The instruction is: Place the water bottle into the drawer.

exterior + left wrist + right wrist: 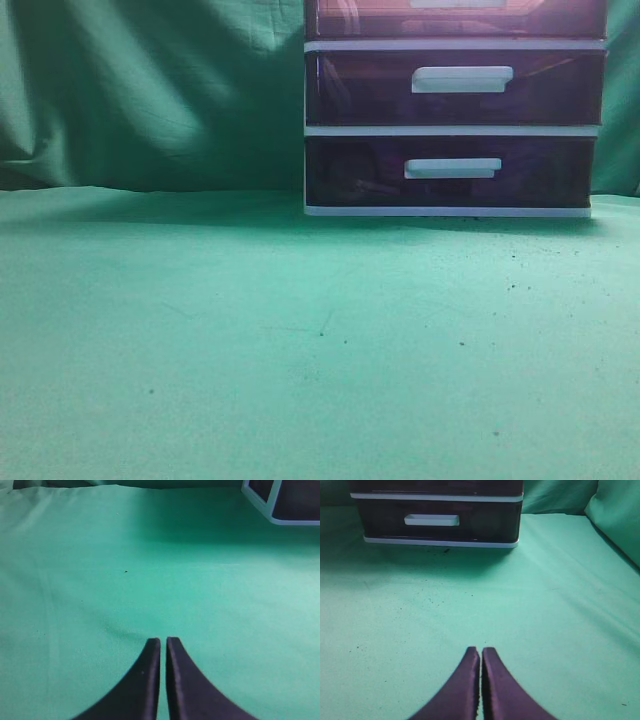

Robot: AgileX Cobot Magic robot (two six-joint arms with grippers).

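Note:
The white-framed unit [455,129] stands at the back right of the green cloth. Its uppermost drawer [360,18] is a lighter translucent purple and only its lower part shows at the top edge of the exterior view; it looks pushed in. The water bottle is not in view in any frame. My left gripper [163,640] is shut and empty above bare cloth, with a corner of the unit [282,502] at its far right. My right gripper [481,650] is shut and empty, well in front of the unit's lowest drawer [432,520]. Neither gripper shows in the exterior view.
Two darker purple drawers with white bar handles [461,79] [452,168] sit below the top one. Green cloth [250,340] covers the table and hangs as a backdrop behind. A raised fold of cloth [617,510] lies at the far right of the right wrist view.

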